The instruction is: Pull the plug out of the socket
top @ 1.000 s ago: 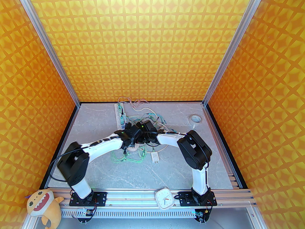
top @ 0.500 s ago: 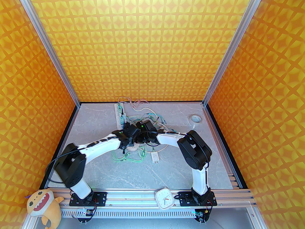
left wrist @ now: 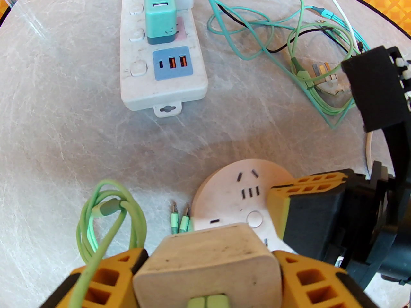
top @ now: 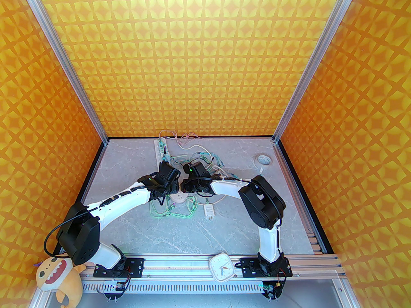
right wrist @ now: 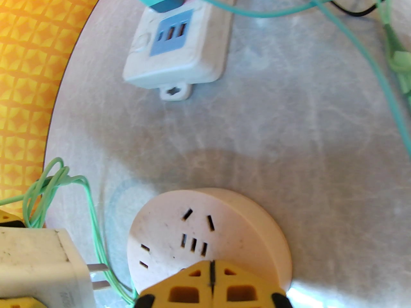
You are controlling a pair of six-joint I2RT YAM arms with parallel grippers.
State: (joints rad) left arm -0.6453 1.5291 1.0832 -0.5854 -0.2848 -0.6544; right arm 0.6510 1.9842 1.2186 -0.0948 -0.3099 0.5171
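Your left gripper (left wrist: 207, 281) has drawn back leftward over the last second. Its fingers are clamped on the white charger plug (right wrist: 35, 261), whose prongs (right wrist: 98, 274) now sit clear of the round socket (right wrist: 208, 236). Your right gripper (right wrist: 210, 287), fingers pressed together, rests on that socket. The pull looks done.

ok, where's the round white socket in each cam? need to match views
Top external: round socket at mid-table, on the near side of the two wrists.
Left wrist: socket lower centre-right, just beyond the plug.
Right wrist: socket bottom centre, right gripper pressing on its near edge.
Shared landmark: white power strip with a blue USB panel, beyond the socket.
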